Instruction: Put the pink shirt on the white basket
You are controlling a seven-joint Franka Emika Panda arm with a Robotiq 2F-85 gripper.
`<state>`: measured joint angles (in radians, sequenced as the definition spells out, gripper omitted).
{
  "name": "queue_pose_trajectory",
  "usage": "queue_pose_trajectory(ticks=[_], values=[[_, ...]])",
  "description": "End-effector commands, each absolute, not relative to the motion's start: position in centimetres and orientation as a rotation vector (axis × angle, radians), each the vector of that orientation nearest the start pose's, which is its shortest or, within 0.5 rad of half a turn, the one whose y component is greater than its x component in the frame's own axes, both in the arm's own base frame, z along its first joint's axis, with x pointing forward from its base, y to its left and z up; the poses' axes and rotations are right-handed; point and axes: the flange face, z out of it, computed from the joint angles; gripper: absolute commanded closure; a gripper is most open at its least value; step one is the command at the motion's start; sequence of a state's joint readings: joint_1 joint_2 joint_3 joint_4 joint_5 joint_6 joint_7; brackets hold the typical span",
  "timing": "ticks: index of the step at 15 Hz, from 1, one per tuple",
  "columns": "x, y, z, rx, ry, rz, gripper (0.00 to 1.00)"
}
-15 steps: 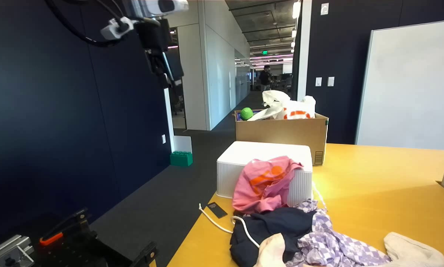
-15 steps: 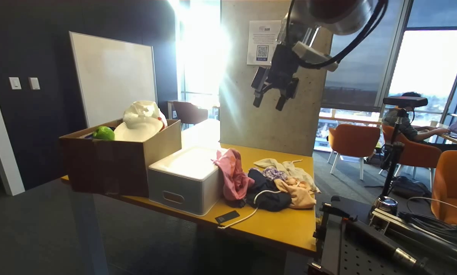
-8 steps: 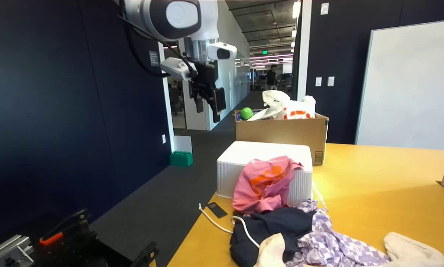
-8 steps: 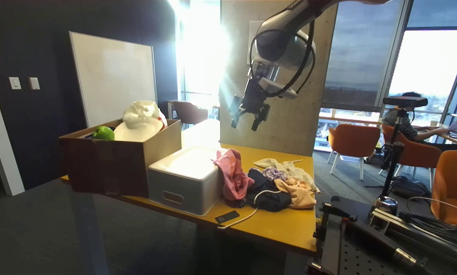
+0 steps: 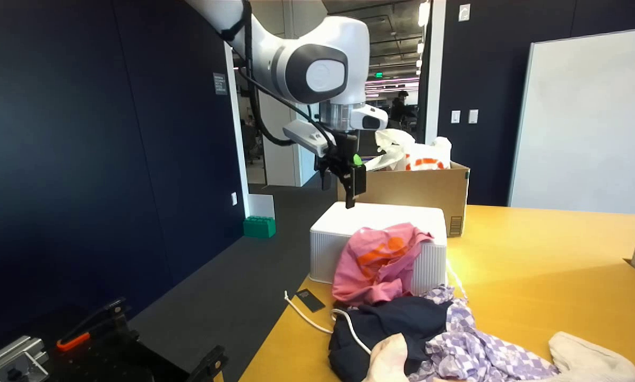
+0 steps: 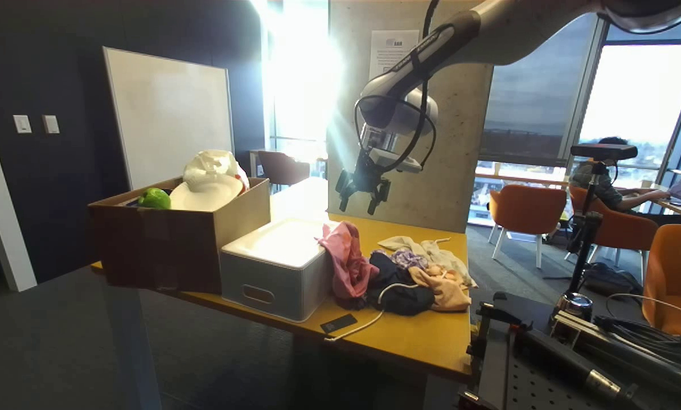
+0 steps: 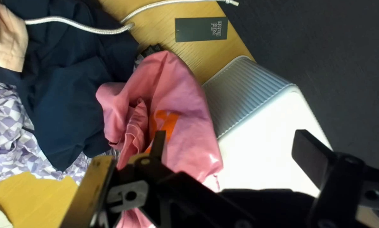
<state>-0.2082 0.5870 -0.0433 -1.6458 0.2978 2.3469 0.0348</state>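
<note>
Yellow table [image 6: 431, 336] beneath, the pink shirt [image 6: 349, 267] slopes lengthwise down the white basket [image 6: 289, 285], claw [image 6: 358, 206] parted overhead.

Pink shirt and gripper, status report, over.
Gripper open, holding nothing. Pink shirt slumped against white basket, edge over its top. Navy garment alongside, might snag.

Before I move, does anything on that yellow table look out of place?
Yes. The crumpled pink cloth shirt slumps down the side of the white ribbed basket, mostly off its top. A white braided cord pokes beyond the table and might snag. A black rectangular tag nearby looks detached, no string showing.
</note>
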Motion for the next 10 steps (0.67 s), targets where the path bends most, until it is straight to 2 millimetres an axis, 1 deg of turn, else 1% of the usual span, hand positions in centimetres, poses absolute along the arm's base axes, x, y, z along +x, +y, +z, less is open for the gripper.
queue_pose_trajectory(ticks=[1,4,5,7,10], values=[[70.8,-19.0,26.9,-2.832,0.722,-0.146,0.0],[72.6,-20.7,25.3,-2.823,0.763,-0.095,0.0],[73.2,-21.0,24.9,-2.819,0.774,-0.08,0.0],[74.2,-21.2,24.0,-2.816,0.797,-0.054,0.0],[75.5,-21.1,22.3,-2.815,0.831,0.0,0.0]])
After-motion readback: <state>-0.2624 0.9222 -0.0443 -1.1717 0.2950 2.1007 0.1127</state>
